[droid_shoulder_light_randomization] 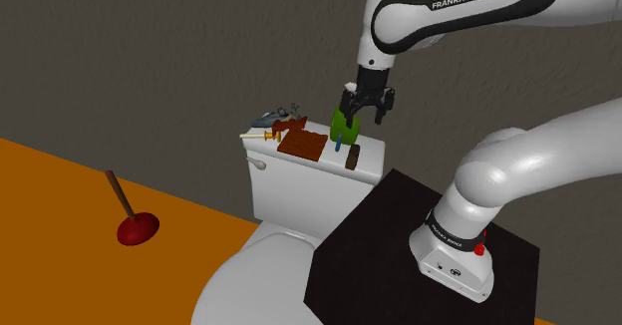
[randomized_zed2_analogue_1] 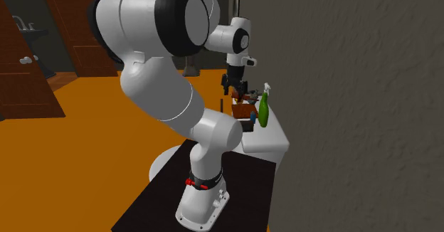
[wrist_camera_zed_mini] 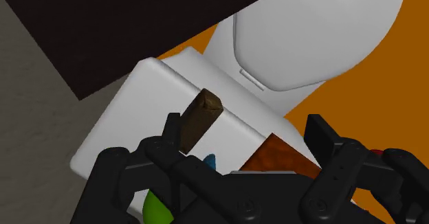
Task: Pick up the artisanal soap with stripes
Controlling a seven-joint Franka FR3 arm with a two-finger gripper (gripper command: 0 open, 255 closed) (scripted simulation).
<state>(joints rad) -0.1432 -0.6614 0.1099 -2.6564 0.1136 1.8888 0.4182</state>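
In the shoulder view the gripper (droid_shoulder_light_randomization: pixel 367 114) hung open above the toilet tank (droid_shoulder_light_randomization: pixel 289 178). The dark brown soap bar (droid_shoulder_light_randomization: pixel 352 156) sat on the tank just below it, untouched, and a green bottle (droid_shoulder_light_randomization: pixel 342 126) stood behind its fingers. In the second exterior view the gripper (randomized_zed2_analogue_1: pixel 238 90) stood over the toilet tank (randomized_zed2_analogue_1: pixel 274 141), with the green bottle (randomized_zed2_analogue_1: pixel 262 113) beside it. In the wrist view the fingers (wrist_camera_zed_mini: pixel 170 130) stood wide apart. The soap bar (wrist_camera_zed_mini: pixel 199 119) lay between them, close by one finger and clasped by neither, and a reddish-brown slab (wrist_camera_zed_mini: pixel 278 157) lay near the other.

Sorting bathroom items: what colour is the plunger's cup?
Dark red; the plunger cup shows best in the shoulder view.
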